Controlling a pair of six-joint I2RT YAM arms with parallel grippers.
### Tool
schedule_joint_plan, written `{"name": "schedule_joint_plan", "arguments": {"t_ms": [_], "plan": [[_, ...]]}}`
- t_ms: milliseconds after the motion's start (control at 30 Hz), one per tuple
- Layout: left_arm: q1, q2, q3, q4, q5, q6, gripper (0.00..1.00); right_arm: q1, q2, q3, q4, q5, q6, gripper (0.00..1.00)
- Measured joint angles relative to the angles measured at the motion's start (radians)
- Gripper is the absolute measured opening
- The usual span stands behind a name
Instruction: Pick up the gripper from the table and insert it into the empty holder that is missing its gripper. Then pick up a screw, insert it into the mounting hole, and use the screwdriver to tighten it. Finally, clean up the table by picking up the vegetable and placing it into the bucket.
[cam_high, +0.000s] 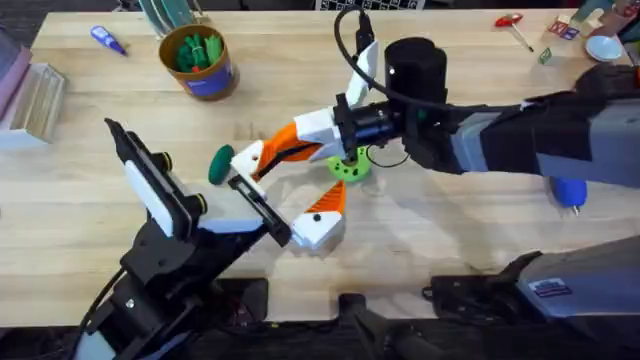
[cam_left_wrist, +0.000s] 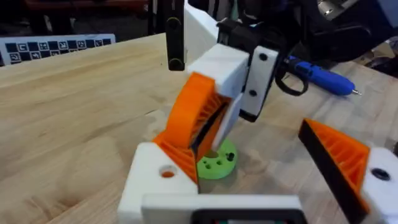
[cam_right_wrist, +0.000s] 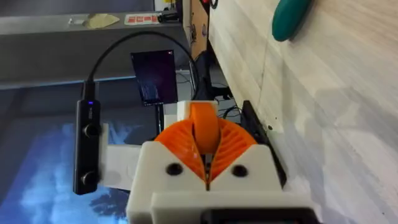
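— Right gripper (cam_high: 268, 155)?
— Clamped on the orange finger (cam_right_wrist: 204, 122), pressing it against the bare white holder (cam_left_wrist: 155, 180).
— Left gripper (cam_high: 296, 178)?
— Spread wide; the holder is one of its own mounts, beside the dark-green vegetable (cam_high: 221, 163).

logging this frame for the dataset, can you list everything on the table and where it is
vegetable: 1, dark green, mid-table, left of the grippers
bucket: 1, brown-orange with blue band, far left, green items inside
lime-green disc: 1, with holes, centre, under the right gripper
screwdriver: 1, bright blue, right side, partly hidden by the right arm
small blue pen: 1, far left corner
red-handled tool: 1, far right
clear plastic boxes: left edge, count unclear
table: 1, light wood
left gripper: white mounts; one mount looks bare, the other carries an orange finger
right gripper: orange fingers shut on a loose orange finger, pointing left over the disc
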Motion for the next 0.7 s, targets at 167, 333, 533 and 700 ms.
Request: {"name": "schedule_joint_plan", "arguments": {"t_ms": [167,333,533,700], "plan": [[0.000,0.000,0.000,0.000,0.004,0.001,0.987,-0.005,0.000,0.000,-0.002,-0.019,-0.045,0.008],[0.000,0.000,0.000,0.004,0.027,0.009,0.987,-0.023,0.000,0.000,-0.008,-0.065,-0.072,0.046],[-0.001,0.000,0.000,0.005,0.046,0.016,0.987,-0.037,0.005,0.000,-0.011,-0.106,-0.085,0.106],[-0.002,0.000,0.000,0.007,0.056,0.018,0.987,-0.042,0.011,0.000,-0.011,-0.132,-0.091,0.190]]}}
